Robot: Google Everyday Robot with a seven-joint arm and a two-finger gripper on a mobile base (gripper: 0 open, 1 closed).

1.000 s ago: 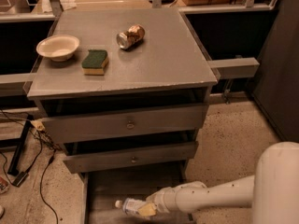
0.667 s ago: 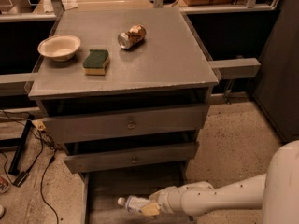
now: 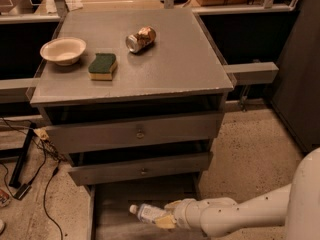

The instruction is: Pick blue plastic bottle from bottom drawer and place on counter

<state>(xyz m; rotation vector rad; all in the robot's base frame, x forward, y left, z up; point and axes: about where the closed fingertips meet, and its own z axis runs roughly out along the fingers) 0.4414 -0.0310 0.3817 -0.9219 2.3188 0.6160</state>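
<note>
With our gripper low in the bottom drawer, pinching the blue plastic bottle, we should draw back clear of the upper drawers before rising to the counter

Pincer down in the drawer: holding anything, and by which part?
The pincer, low in the bottom drawer, holds the blue plastic bottle by its base end, cap free.

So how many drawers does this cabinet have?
3. The top drawer and the middle drawer sit stacked under the counter; the bottom drawer is pulled open at floor level, where the gripper holds the bottle. None looks hidden.
</note>
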